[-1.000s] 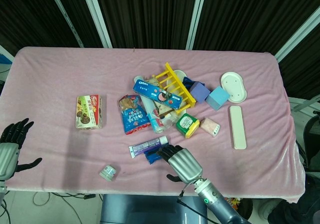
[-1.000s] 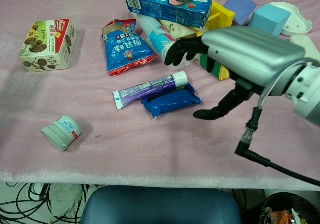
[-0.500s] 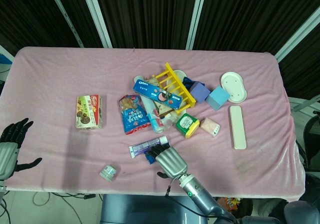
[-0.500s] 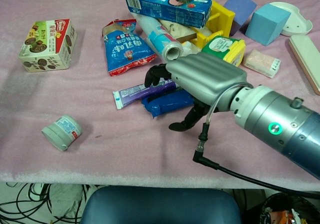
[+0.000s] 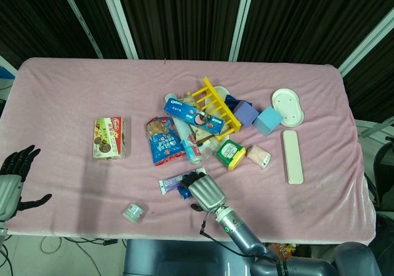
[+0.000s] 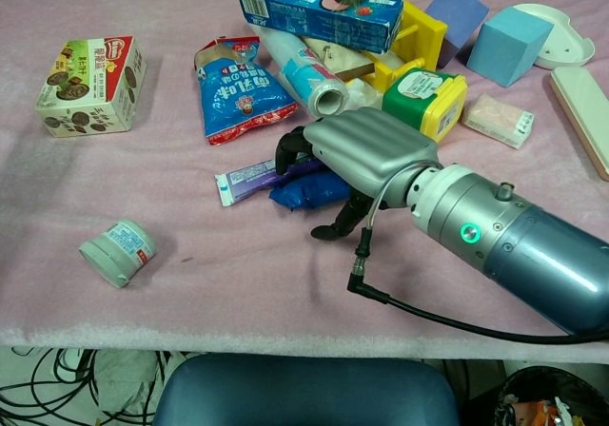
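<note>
The right robot hand (image 6: 357,160) has its palm over the purple toothpaste tube (image 6: 249,175) and the blue wrapped bar (image 6: 309,190), fingers (image 6: 290,145) curled down onto the tube's far side and thumb low on the near side — this looks like the closing stage of a grasp. Whether the fingers are actually clamped on either thing I cannot tell; the palm hides the contact.

Both things lie flat on the pink surface (image 5: 68,97), just toward 6 o'clock from the central clutter in the head view, side by side and touching. The tube's long axis runs roughly from 8 o'clock to 2 o'clock in the chest view; its flat crimped end points to 8 o'clock and the cap end is hidden under the hand. The bar lies nearly parallel, on the near side.

As I judge it, the next move calls for a firm closure on one thing only, then a straight lift — the neighbour could easily be dragged along.

The left robot hand (image 5: 13,177) hovers above the surface at 8 o'clock, fingers spread, holding nothing.
</note>
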Tool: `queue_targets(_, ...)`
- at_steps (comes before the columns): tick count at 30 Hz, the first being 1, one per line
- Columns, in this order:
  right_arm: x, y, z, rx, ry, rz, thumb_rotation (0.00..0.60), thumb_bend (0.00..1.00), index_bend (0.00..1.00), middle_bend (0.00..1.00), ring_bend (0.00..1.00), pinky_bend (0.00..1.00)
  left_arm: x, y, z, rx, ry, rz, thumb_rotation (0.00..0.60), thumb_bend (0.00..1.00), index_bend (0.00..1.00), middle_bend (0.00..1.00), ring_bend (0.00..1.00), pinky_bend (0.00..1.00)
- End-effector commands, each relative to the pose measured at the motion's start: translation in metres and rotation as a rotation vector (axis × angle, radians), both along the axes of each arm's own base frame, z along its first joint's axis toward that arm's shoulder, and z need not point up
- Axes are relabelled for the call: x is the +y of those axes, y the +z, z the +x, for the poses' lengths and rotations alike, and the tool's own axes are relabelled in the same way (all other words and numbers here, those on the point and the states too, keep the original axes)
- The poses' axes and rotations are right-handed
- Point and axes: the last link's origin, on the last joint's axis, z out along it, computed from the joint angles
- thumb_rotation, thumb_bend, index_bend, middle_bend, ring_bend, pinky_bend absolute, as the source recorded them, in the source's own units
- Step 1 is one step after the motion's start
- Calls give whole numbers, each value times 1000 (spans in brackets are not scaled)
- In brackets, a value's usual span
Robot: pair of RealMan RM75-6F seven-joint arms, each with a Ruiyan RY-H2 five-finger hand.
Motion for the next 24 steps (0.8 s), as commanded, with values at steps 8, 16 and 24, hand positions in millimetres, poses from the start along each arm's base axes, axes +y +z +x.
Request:
queue_targets(8,-1,-7,-8,2,-21,9,600,418,633,571,533,588,0,0,0,0,0,-1,600,0,0,0,0,0)
queue_targets(16,-2,-4,-11,-42,-23,-5,600,503,740,666,638,677,0,0,1,1,-5,2,600,0,0,0,0,0)
queue_targets(24,-5,20,4,-159,7,-63,600,513,750,674,646,706,-1,1,1,3,-11,5,600,0,0,0,0,0)
